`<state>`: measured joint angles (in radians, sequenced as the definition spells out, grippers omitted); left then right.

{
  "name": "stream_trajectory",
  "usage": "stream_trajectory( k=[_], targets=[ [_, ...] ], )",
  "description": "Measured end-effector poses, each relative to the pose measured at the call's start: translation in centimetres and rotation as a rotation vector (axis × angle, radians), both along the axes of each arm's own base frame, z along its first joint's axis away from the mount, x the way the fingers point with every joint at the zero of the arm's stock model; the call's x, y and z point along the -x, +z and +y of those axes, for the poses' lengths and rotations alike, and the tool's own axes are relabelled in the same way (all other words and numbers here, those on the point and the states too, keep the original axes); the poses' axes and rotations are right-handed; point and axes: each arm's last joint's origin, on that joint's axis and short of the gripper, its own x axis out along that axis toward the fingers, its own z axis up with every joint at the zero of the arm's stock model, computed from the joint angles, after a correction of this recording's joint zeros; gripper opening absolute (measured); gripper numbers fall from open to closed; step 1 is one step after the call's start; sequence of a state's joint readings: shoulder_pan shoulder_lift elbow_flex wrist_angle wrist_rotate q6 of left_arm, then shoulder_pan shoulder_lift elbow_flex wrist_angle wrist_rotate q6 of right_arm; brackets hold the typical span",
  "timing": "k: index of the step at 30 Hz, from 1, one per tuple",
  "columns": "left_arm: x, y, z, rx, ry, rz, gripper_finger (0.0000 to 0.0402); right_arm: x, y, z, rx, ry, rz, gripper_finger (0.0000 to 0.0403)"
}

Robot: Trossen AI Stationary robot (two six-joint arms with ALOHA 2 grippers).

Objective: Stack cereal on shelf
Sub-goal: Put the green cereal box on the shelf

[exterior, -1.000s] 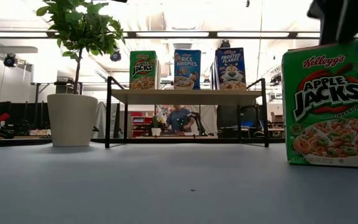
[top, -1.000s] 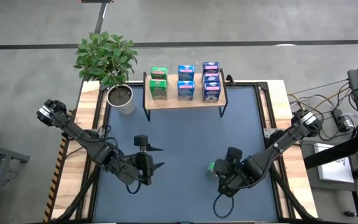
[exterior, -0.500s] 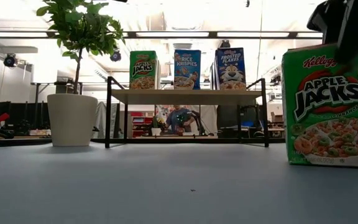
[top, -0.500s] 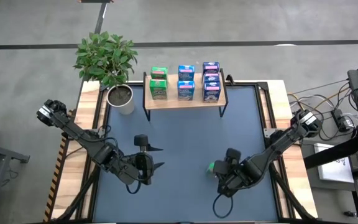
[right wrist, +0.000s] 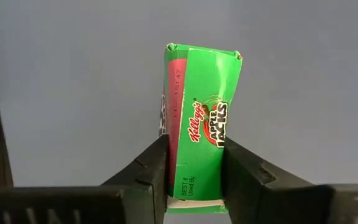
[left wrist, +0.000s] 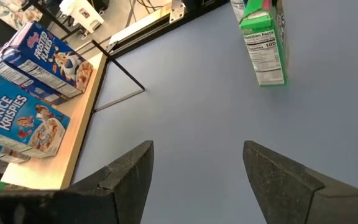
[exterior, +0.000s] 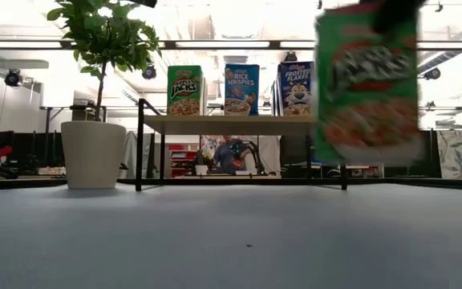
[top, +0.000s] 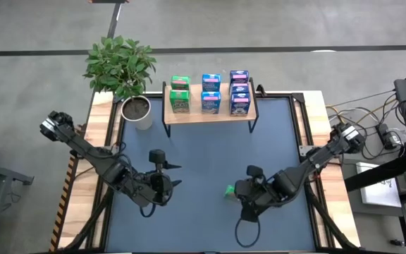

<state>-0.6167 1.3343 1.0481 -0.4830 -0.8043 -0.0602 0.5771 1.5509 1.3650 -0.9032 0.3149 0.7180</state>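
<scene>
Seven boxes (top: 211, 93) already sit on the shelf (top: 210, 116), and the right end effector (right wrist: 194, 171) grips the last green box (right wrist: 199, 149), off the counter (top: 210, 155).

light: even and bright overhead, soft faint shadows on the tabletop (top: 210, 152) | glare: ceiling lamps wash out the upper low view (backlit room) | blur: green cereal box (exterior: 366, 84) smeared by motion in the low view, crisp in the right wrist view | focus: left gripper (left wrist: 194, 177) soft up close
</scene>
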Motion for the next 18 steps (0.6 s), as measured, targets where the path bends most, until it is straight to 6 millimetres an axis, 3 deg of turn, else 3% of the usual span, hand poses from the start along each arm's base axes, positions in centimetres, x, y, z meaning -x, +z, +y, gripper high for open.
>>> stream_trajectory(
  k=[9, 18],
  targets=[
    [2.2, -2.1, 1.6, 0.045, -0.003, -0.071, 0.0231, -3.3, 4.0, -4.0, 0.07, 0.074, -0.116, 0.0106],
    [4.6, -4.3, 3.9, 0.06, 0.068, -0.225, 0.0231, -7.4, 9.7, -12.0, 0.237, 0.153, -0.302, 0.01]
  ],
)
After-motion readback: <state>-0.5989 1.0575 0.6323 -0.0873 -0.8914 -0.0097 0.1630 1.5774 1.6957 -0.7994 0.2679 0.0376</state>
